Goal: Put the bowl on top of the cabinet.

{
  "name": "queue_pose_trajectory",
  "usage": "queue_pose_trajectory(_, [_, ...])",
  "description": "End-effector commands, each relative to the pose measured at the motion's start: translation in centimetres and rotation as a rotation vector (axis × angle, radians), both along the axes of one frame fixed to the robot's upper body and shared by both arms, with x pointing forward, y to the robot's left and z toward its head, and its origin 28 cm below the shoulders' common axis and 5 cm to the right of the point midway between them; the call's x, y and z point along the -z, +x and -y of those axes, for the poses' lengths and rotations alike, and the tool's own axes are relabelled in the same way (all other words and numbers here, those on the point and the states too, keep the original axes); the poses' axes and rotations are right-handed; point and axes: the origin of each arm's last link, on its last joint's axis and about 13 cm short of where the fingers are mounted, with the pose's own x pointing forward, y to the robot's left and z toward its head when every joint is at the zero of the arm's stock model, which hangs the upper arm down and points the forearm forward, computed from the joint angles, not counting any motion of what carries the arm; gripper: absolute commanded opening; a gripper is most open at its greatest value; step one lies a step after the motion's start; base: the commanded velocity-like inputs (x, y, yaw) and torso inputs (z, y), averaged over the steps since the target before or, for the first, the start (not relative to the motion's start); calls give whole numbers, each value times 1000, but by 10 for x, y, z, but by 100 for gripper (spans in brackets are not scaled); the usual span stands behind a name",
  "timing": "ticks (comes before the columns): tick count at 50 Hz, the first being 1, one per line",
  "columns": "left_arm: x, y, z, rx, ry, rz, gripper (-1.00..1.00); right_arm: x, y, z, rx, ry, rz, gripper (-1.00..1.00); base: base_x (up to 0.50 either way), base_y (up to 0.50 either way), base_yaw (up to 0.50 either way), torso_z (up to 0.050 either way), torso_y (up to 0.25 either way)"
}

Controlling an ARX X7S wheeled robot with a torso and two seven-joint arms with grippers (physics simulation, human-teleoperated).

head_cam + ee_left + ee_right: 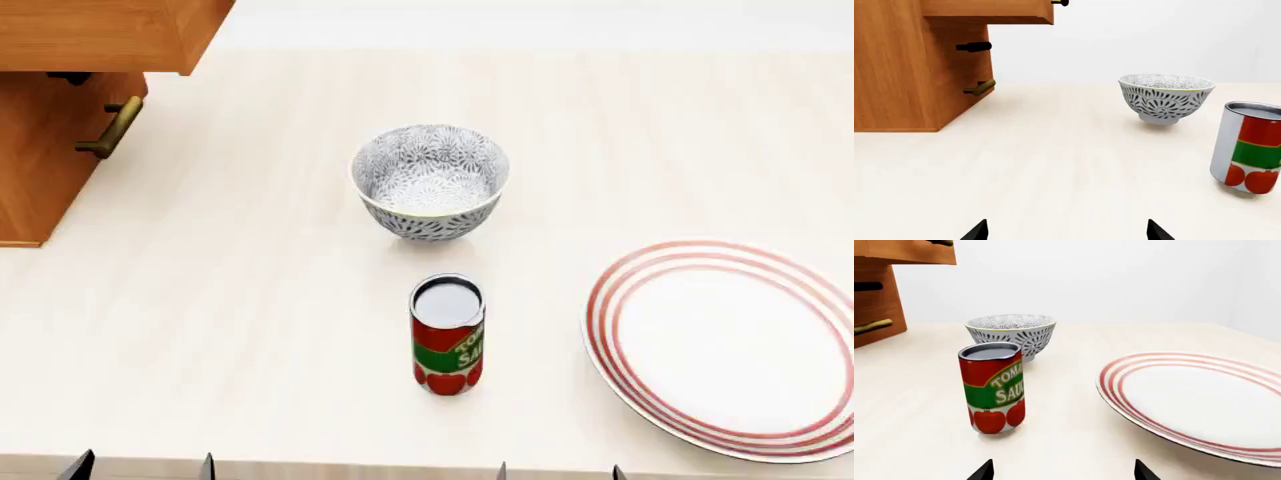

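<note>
The bowl (430, 180), white with a dark grey-blue floral pattern, stands upright and empty on the pale table; it also shows as the bowl (1165, 97) and the bowl (1011, 334). The orange-brown cabinet (60, 110) stands at the far left with a drawer pulled out; the cabinet (901, 70) and the cabinet (874, 295) show brass handles. My left gripper (1067, 231) is open near the table's front edge, well short of the bowl. My right gripper (1063, 471) is open too, with nothing between its fingers. Both show as dark tips, left gripper (140, 468) and right gripper (558, 472).
A red and green tomato sauce can (446, 335) stands upright just in front of the bowl; the can (991, 387) is close ahead of the right gripper. A red-ringed white plate (727, 345) lies at the right. The open drawer (107, 30) overhangs the table.
</note>
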Motion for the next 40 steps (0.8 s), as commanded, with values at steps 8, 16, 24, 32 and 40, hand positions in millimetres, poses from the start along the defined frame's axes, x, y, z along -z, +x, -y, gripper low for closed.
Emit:
queue_pose_trajectory(8, [1,0,0,2,-2,-3,100,3,0,0,3,0,-10,100,0,0,0,0,0])
queue_pose_trajectory(16, [-29,-7,0,-17,-11,244,100,-26,-4,0,33,-18,285,100,0,0,0,0,0])
queue_pose_trajectory(24, [-74,-26,-1,-59,25,551,100,-58,-19,-3,77,-42,702,100,0,0,0,0,0])
queue_pose_trajectory(32, [-76,-28,0,-57,17,556,100,-59,-21,-5,74,-52,711,100,0,445,0,0,0])
queue_pose_trajectory(40, [-75,-28,0,-55,18,553,100,-57,-20,-5,78,-60,696,100,0,500,0,0,0])
